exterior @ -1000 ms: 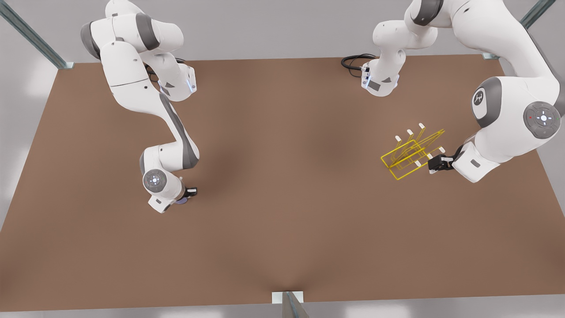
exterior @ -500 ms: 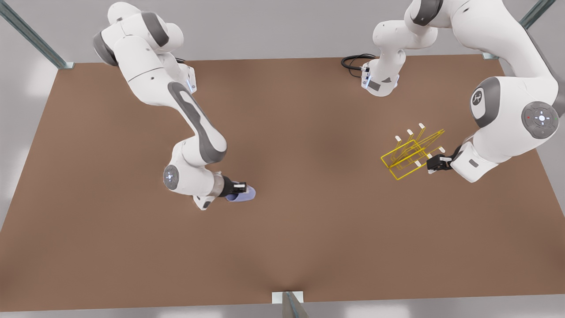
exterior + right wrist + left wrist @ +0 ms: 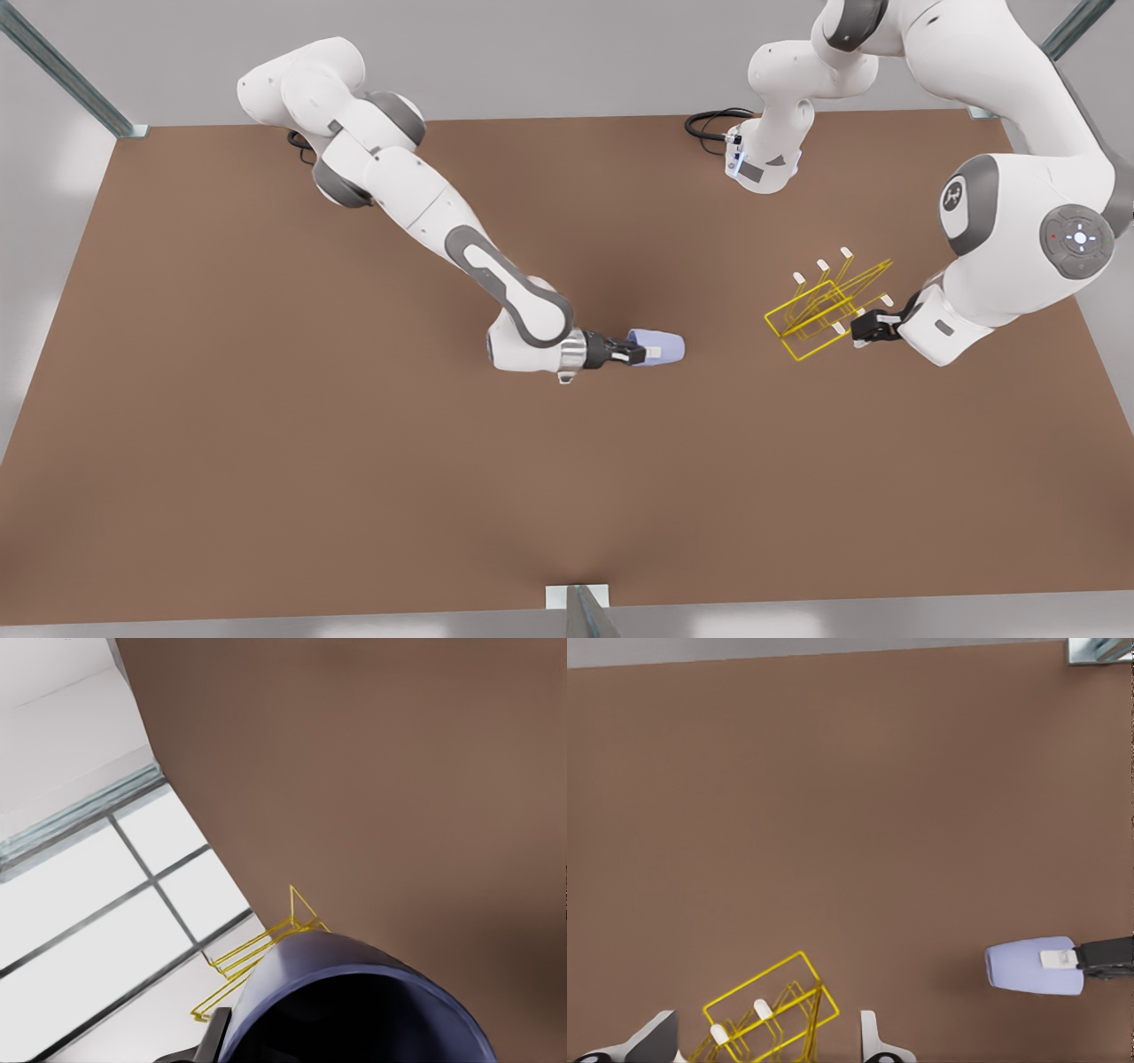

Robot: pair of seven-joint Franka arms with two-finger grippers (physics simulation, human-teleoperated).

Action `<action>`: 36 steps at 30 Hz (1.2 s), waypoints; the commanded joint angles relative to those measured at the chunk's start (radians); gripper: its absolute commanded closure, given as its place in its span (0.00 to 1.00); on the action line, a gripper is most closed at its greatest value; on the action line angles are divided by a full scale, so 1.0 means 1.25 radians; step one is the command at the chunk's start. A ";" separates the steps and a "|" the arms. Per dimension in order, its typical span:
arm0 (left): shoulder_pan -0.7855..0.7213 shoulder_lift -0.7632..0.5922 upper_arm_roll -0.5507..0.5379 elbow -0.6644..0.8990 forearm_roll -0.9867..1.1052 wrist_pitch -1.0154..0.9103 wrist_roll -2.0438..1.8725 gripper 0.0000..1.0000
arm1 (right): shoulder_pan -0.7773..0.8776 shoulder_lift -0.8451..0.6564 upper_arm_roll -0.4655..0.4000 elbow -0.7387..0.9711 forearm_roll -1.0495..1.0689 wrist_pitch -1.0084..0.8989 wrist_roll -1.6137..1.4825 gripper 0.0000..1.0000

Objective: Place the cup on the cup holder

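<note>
Lavender-blue tapered cup point(image 3: 657, 347) held on its side above the brown tabletop point(image 3: 266, 399), clamped in the right gripper point(image 3: 640, 354) near mid-table; yellow wire-frame cup holder point(image 3: 824, 310) well apart toward the front view's right, left gripper point(image 3: 866, 330) at its edge, fingers open

Cup point(image 3: 354, 1010) cut off by right wrist pic's edge, base hidden. Cup holder point(image 3: 766, 1014) cropped in left wrist pic, partly behind cup in right.

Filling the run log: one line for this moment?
right gripper: holds cup sideways, mid-table | left gripper: at cup holder | cup not yet placed
</note>
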 commanded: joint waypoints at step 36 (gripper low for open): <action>-0.310 0.218 -0.073 -0.164 0.015 0.392 1.127 0.00 | -0.447 -0.694 -0.357 -0.183 -1.274 -0.773 -0.019 0.00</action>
